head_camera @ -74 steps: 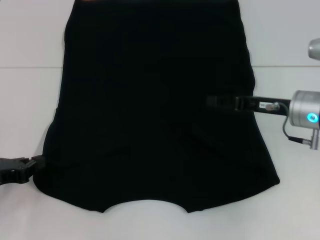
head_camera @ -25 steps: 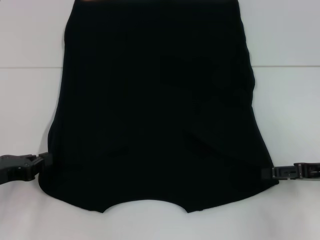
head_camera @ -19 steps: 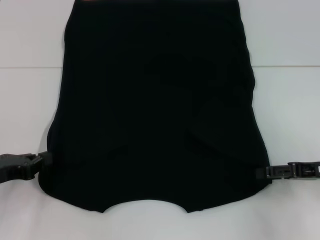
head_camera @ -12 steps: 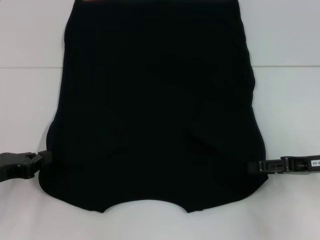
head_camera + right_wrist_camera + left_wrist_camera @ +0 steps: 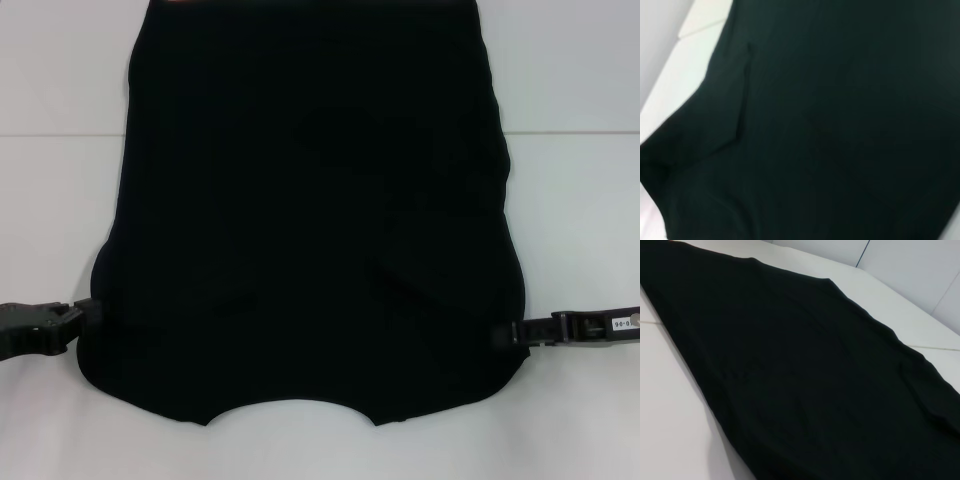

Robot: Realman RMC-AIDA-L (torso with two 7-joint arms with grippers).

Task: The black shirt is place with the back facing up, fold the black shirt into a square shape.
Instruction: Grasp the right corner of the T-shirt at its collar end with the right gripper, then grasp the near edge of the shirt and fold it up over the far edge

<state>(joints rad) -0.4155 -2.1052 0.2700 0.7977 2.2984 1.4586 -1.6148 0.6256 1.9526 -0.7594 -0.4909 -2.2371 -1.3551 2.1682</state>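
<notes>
The black shirt [image 5: 310, 200] lies flat on the white table [image 5: 570, 200], plain side up, with no lettering showing. Its curved neckline [image 5: 290, 392] is at the near edge and its far end runs out of the top of the head view. My left gripper [image 5: 88, 315] is at the shirt's near left edge, touching the fabric. My right gripper [image 5: 503, 335] is low at the shirt's near right edge, its tip over the fabric. Black fabric fills the left wrist view [image 5: 805, 370] and the right wrist view [image 5: 840, 125]; neither shows its own gripper.
A seam line [image 5: 570, 133] crosses the table behind the grippers. Bare white table shows to the left [image 5: 50, 200] and right of the shirt and in a narrow strip in front of it [image 5: 300, 450].
My right gripper came down from over the shirt's right middle to its near right corner, then slid left. That corner of the shirt has drawn inward. My left gripper has barely moved.
</notes>
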